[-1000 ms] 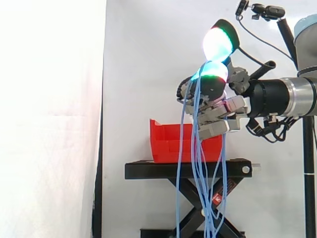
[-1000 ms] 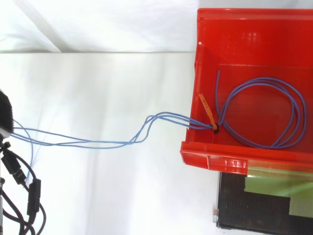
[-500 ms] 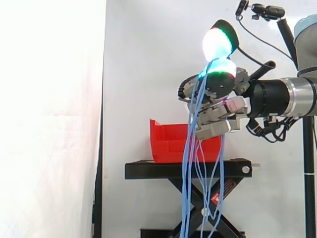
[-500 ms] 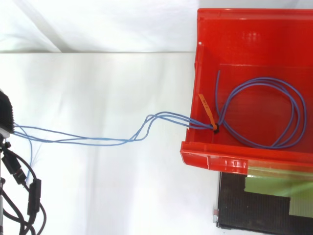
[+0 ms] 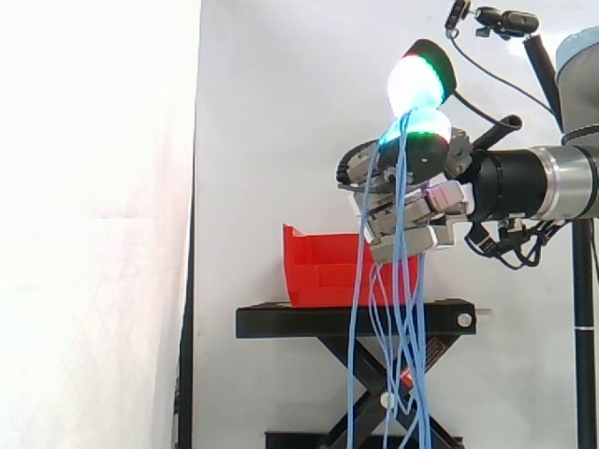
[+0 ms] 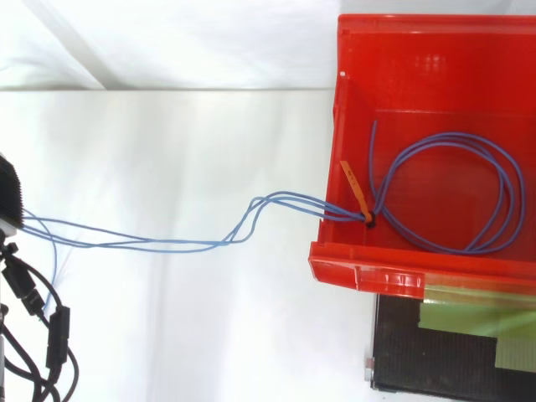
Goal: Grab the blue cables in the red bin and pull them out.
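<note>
In the side view my hand (image 5: 423,201) hangs above and to the right of the red bin (image 5: 318,267), fingers curled. The blue cables (image 5: 354,374) pass between its glowing white-green pads (image 5: 417,82) and drop in several strands past the stand to the floor. Seen from above, a coil of the blue cables (image 6: 507,193) lies inside the red bin (image 6: 419,33), bound by an orange tie (image 6: 356,188). From the tie, strands (image 6: 167,244) climb over the bin's left wall and run across to the left edge of the view.
The bin sits on a black scissor stand (image 5: 356,322) before a white curtain. In the top view the stand's black top (image 6: 435,368) shows below the bin, and white ground spreads to the bin's left.
The hand stays in place; its lower glowing pad has risen closer to the upper one. The hanging strands have swung a little to the right. The coil in the bin has not moved.
</note>
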`<state>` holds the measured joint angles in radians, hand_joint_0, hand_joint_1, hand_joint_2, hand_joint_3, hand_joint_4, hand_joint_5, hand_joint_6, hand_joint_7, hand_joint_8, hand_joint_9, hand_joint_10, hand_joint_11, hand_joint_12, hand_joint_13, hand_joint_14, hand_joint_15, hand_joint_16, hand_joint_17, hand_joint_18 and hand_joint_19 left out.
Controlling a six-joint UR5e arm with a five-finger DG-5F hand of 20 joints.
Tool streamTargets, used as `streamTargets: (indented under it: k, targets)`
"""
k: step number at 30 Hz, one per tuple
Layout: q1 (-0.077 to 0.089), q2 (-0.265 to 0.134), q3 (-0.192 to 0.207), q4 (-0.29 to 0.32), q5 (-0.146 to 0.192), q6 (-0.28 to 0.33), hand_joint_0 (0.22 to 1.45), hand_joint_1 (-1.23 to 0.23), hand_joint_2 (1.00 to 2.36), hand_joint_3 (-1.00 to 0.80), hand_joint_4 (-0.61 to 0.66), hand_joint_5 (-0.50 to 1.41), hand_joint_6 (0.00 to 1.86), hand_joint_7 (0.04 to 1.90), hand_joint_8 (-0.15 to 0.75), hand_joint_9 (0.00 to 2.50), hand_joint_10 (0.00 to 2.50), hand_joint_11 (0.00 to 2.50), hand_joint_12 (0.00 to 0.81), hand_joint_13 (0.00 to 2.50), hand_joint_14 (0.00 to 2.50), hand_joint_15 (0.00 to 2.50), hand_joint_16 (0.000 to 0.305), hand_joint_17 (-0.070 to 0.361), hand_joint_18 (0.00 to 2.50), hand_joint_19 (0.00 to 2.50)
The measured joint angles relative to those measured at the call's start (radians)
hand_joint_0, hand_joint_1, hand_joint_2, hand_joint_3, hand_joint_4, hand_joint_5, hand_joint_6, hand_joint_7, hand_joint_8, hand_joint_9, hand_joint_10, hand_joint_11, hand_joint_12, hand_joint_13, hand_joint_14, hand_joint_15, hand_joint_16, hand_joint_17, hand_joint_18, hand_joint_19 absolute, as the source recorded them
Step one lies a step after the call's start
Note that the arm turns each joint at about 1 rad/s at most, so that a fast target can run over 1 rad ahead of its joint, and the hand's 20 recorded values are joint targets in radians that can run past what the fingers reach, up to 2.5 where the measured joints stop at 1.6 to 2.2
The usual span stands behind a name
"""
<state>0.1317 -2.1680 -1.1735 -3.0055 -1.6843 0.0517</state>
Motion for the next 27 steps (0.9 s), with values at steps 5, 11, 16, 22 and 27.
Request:
streamTargets:
  k: [5, 11, 16, 22, 27]
  targets:
    - [0.0, 0.0, 0.0, 0.0, 0.0, 0.0, 0.85, -0.9, 1.0, -1.0, 0.25, 0.84, 0.69, 0.44, 0.231, 1.05, 0.37, 1.62, 0.418, 1.47, 0.01, 1.62, 0.048, 0.108, 0.95, 1.16]
    - [0.0, 0.0, 0.0, 0.002, 0.0, 0.0, 0.88, -0.95, 1.0, -0.93, 0.24, 0.78, 0.75, 0.39, 0.24, 1.02, 0.4, 1.61, 0.422, 1.45, 0.01, 1.61, 0.048, 0.108, 0.93, 1.18]
    - [0.0, 0.0, 0.001, 0.002, 0.0, 0.0, 0.88, -0.96, 1.0, -0.94, 0.24, 0.73, 0.79, 0.38, 0.247, 1.0, 0.43, 1.58, 0.435, 1.45, 0.01, 1.6, 0.049, 0.11, 0.92, 1.18]
    - [0.0, 0.0, 0.001, 0.002, 0.0, 0.0, 0.84, -0.99, 1.0, -1.0, 0.24, 0.68, 0.83, 0.36, 0.26, 0.97, 0.46, 1.56, 0.43, 1.45, 0.01, 1.6, 0.05, 0.112, 0.92, 1.18]
    - [-0.001, 0.0, 0.002, 0.003, 0.0, 0.002, 0.81, -1.0, 1.0, -1.0, 0.24, 0.65, 0.85, 0.34, 0.259, 0.95, 0.48, 1.55, 0.441, 1.44, 0.01, 1.6, 0.051, 0.116, 0.91, 1.17]
